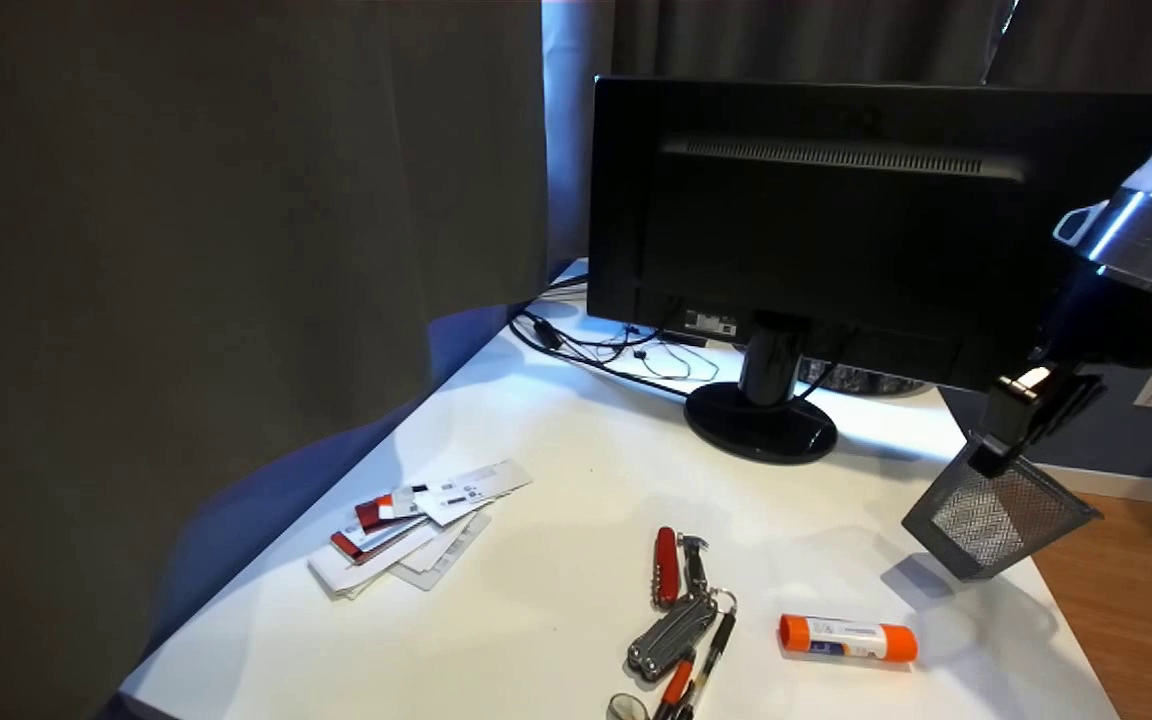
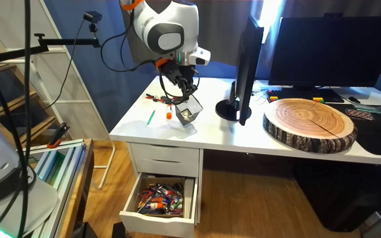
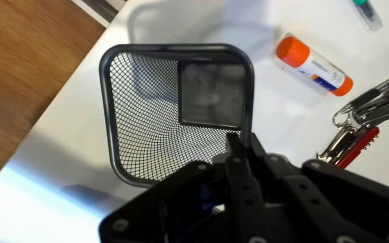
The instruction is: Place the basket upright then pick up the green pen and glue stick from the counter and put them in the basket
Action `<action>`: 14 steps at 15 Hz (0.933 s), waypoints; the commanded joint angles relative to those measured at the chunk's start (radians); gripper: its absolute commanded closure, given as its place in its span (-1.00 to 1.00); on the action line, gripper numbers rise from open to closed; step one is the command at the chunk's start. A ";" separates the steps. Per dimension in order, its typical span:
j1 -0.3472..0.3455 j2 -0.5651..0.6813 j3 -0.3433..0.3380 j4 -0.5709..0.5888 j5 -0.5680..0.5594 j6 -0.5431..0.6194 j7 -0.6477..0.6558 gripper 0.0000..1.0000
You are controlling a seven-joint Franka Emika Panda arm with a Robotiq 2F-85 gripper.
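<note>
My gripper (image 3: pixel 243 143) is shut on the rim of the grey mesh basket (image 3: pixel 147 135), one finger inside and one outside. The basket hangs tilted, opening upward, near the counter's edge in both exterior views (image 1: pixel 1006 515) (image 2: pixel 190 114). I cannot tell whether its lower corner touches the white counter (image 1: pixel 556 640). The glue stick (image 1: pixel 848 639), white with orange ends, lies beside the basket; it also shows in the wrist view (image 3: pixel 314 66). The green pen (image 2: pixel 151 117) lies left of the glue stick in an exterior view; part of it shows at the wrist view's top right (image 3: pixel 366 15).
A red pocket knife (image 1: pixel 667 567), a multi-tool (image 1: pixel 673 636) and pens lie near the glue stick. A black monitor (image 1: pixel 836 240) stands behind the basket. Envelopes (image 1: pixel 416 530) lie at the far side. A wood slab (image 2: pixel 309 115) and an open drawer (image 2: pixel 159 221) show too.
</note>
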 commanded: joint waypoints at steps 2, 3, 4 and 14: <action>-0.140 0.001 0.126 0.037 -0.238 -0.071 0.140 0.97; -0.165 0.006 0.152 0.044 -0.263 -0.082 0.148 0.97; -0.188 0.014 0.178 0.051 -0.277 -0.081 0.157 0.97; -0.244 0.088 0.259 0.074 -0.362 0.016 0.208 0.97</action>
